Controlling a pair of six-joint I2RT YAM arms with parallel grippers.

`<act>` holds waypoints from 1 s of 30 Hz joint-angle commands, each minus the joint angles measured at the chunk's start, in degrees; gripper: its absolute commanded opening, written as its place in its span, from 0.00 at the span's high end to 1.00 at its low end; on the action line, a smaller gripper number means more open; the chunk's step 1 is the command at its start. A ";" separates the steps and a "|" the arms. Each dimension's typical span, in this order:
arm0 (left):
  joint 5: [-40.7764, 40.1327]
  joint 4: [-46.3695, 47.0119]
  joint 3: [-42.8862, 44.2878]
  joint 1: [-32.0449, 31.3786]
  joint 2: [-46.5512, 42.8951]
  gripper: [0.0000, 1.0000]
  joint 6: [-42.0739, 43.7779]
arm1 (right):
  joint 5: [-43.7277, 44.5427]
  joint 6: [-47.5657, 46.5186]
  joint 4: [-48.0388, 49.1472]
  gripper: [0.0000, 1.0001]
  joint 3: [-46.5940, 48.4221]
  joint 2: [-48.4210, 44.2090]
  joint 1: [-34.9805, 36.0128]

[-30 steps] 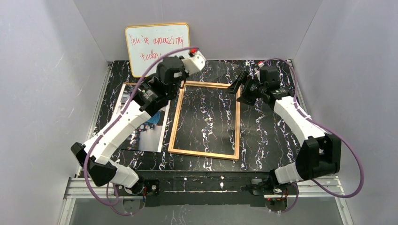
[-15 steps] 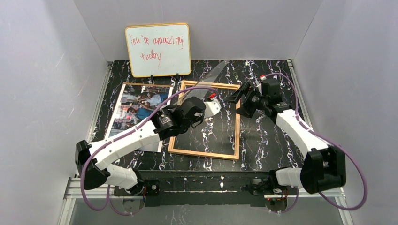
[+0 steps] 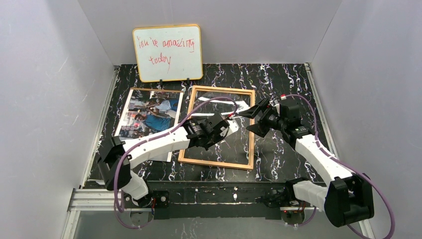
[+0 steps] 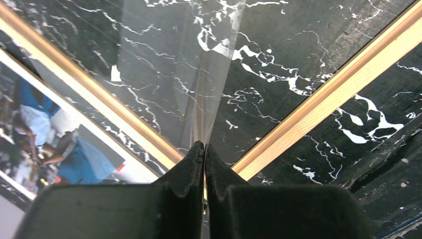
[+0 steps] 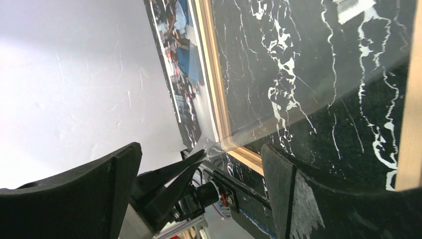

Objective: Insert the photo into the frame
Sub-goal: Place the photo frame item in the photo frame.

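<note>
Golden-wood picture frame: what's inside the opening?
Only black marbled tabletop shows through, with a clear pane over it, pinched at one edge by the shut left gripper. The left arm hides the opening's left-middle part.

The light is bright and even and comes from above. Only soft, weak shadows lie on the black table (image 3: 288,79). The clear pane (image 4: 174,64) carries pale glare. Close to the lens, the right tool (image 5: 199,154) looks a little blurred.

On marbled counter (image 3: 283,79), large colour photo print (image 3: 149,117) lies just left of thin golden-wood frame (image 3: 214,163); yellow-rimmed whiteboard (image 3: 167,52) upright behind both.
</note>
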 commanded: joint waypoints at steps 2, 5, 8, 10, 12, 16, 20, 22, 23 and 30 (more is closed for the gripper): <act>3.43 -0.75 1.85 0.07 2.73 1.00 -4.35 | 2.51 0.51 1.40 0.02 3.48 3.85 4.56; 4.23 -0.56 2.25 -0.10 3.49 1.00 -4.96 | 4.44 0.82 -0.06 0.08 4.26 6.52 6.93; 4.16 -0.59 1.85 -0.15 3.51 1.00 -5.12 | 7.27 -0.05 -5.81 0.11 6.57 7.87 8.18; 4.29 -0.52 1.45 -0.15 3.25 1.00 -5.14 | 9.15 -0.14 -10.44 0.11 7.28 7.43 8.33; 4.56 -0.42 0.95 -0.21 3.17 1.00 -5.27 | 10.76 -0.10 -14.42 0.12 8.11 6.28 8.42; 5.44 -0.20 0.36 -0.24 3.50 1.00 -5.80 | 11.66 1.36 -17.91 0.11 7.31 4.15 8.64; 5.68 -0.18 0.74 -0.32 3.46 1.00 -5.76 | 11.37 3.03 -17.65 0.12 4.47 4.11 9.01; 5.65 -0.17 1.01 -0.32 3.33 1.00 -5.76 | 11.65 4.04 -16.31 0.12 3.25 4.83 9.46; 5.71 -0.13 1.20 -0.32 3.24 1.00 -5.90 | 12.02 4.44 -15.73 0.13 2.99 5.42 9.68; 6.83 -0.41 1.48 -0.41 2.26 1.00 -6.47 | 15.37 6.39 -12.10 0.14 3.94 12.43 11.94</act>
